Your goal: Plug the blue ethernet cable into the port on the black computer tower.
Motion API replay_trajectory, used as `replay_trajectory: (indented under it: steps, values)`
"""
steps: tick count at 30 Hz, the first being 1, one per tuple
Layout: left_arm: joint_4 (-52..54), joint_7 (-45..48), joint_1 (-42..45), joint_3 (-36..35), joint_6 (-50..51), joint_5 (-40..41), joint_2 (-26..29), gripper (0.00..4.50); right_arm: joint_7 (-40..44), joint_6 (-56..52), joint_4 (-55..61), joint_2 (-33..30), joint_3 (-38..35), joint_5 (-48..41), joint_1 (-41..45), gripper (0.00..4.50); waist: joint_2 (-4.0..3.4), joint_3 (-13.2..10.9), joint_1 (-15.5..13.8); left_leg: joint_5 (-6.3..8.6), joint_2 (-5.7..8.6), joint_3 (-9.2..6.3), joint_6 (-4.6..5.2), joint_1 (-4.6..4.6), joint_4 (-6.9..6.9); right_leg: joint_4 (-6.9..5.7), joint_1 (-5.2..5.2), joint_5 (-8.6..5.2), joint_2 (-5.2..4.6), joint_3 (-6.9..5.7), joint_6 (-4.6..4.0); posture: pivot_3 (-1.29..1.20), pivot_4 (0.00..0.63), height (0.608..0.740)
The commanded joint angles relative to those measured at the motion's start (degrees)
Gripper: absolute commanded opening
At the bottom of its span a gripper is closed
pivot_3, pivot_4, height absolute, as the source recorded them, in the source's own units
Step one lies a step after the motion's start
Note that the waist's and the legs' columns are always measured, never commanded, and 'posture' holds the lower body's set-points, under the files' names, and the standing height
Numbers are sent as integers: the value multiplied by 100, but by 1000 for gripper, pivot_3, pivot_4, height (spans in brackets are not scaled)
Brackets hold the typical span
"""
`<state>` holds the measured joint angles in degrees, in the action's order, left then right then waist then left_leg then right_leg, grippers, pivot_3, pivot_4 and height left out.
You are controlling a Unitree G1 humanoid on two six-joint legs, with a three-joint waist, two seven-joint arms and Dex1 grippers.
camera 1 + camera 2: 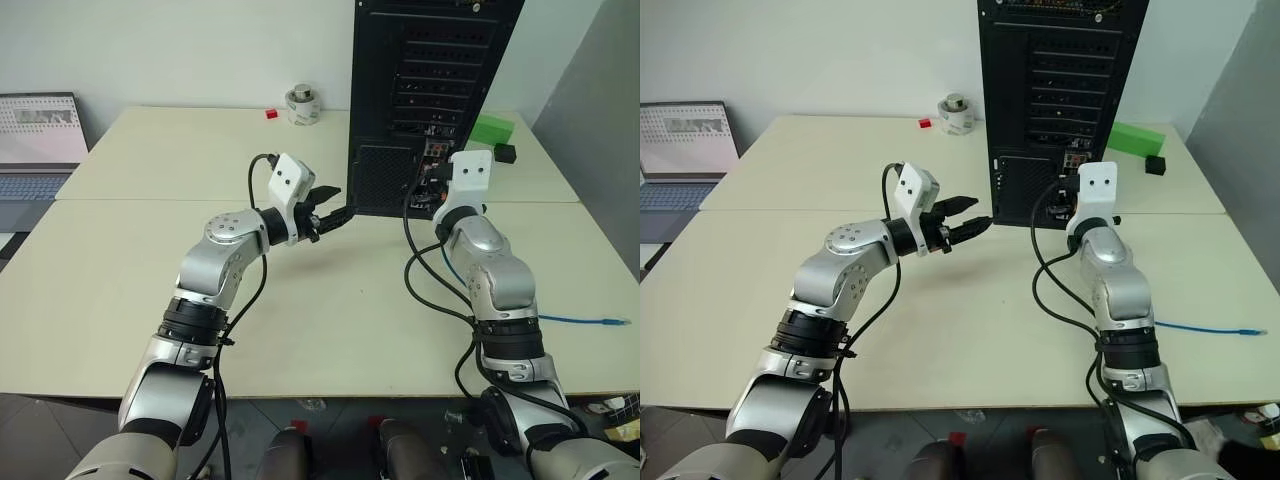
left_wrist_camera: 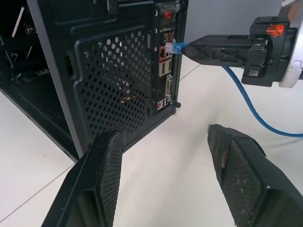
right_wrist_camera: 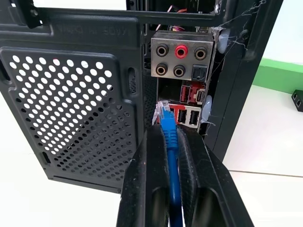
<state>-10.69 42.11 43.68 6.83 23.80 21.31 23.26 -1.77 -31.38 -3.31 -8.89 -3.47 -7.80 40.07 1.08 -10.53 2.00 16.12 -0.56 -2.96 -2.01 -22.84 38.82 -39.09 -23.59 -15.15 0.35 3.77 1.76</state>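
We see the black computer tower (image 1: pixel 430 90) standing upright at the far middle of the cream counter (image 1: pixel 150 290), its rear face with mesh grille and strip of coloured connectors turned toward us. Our right gripper (image 3: pixel 169 142) is clamped on the blue ethernet cable (image 3: pixel 170 142) just behind its clear plug, which sits right at the connector strip, though we cannot tell whether it is in the port (image 3: pixel 163 111); the rest of the cable trails across the counter to our right. Our left gripper (image 1: pixel 335 210) hovers beside the tower's lower left corner with its fingers apart, holding nothing.
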Motion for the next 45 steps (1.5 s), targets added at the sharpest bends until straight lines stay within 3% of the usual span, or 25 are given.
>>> replay_trajectory:
  steps: [1, 45]
  values:
    - [287, 41, 156, -104, 9, -44, -37, 2936, -91, 227, 9, 36, -157, 53, 206, 6, 0, 0, 0, 0, 0, 0, 0, 0, 0, 0, 0, 0, 0, 0, 0, 0, 150, 740]
    - [447, 181, 131, -171, 126, -116, -96, 2936, -573, 504, -740, 347, -489, 125, 412, 4, 0, 0, 6, -1, 0, 3, 1, 3, 1, -2, 1, 3, 0, 6, 0, 0, 150, 740]
